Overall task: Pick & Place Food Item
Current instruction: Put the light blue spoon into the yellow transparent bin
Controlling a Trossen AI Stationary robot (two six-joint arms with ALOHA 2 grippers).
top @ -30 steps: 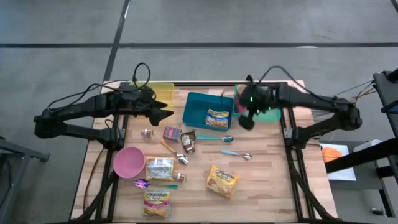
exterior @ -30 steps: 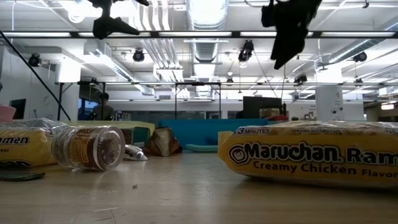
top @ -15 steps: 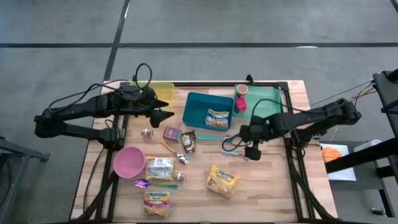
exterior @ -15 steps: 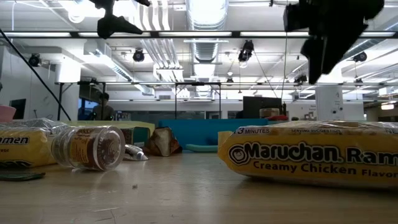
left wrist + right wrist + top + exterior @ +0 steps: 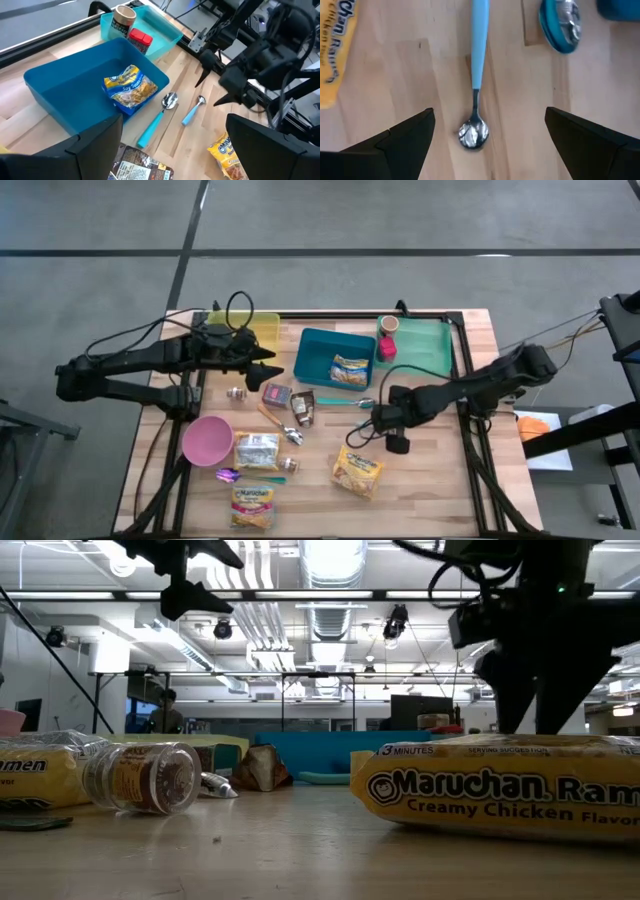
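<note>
A yellow ramen packet (image 5: 357,470) lies flat on the wooden table right of centre; the low view shows it close up (image 5: 500,790). My right gripper (image 5: 383,426) hangs open just beyond its far edge, pointing down. Its fingers stand on either side of a small blue-handled spoon (image 5: 476,80) without touching it. A second ramen packet (image 5: 127,90) lies inside the blue bin (image 5: 318,352). My left gripper (image 5: 265,364) is open in the air to the left of that bin. Two more ramen packets (image 5: 257,450) (image 5: 252,506) lie at the near left.
A green tray (image 5: 432,348) at the far right holds a cup (image 5: 388,325) and a red item (image 5: 386,348). A teal-handled spoon (image 5: 346,402), small packets (image 5: 277,393) (image 5: 303,408), a jar (image 5: 237,393), a pink bowl (image 5: 207,440) and a yellow bin (image 5: 255,328) crowd the left half.
My right gripper has swung from above the green tray toward the table's near edge and come down. It now hangs low over the small spoon, beside the ramen packet, pointing more steeply down and still open. My left gripper has sunk slightly.
</note>
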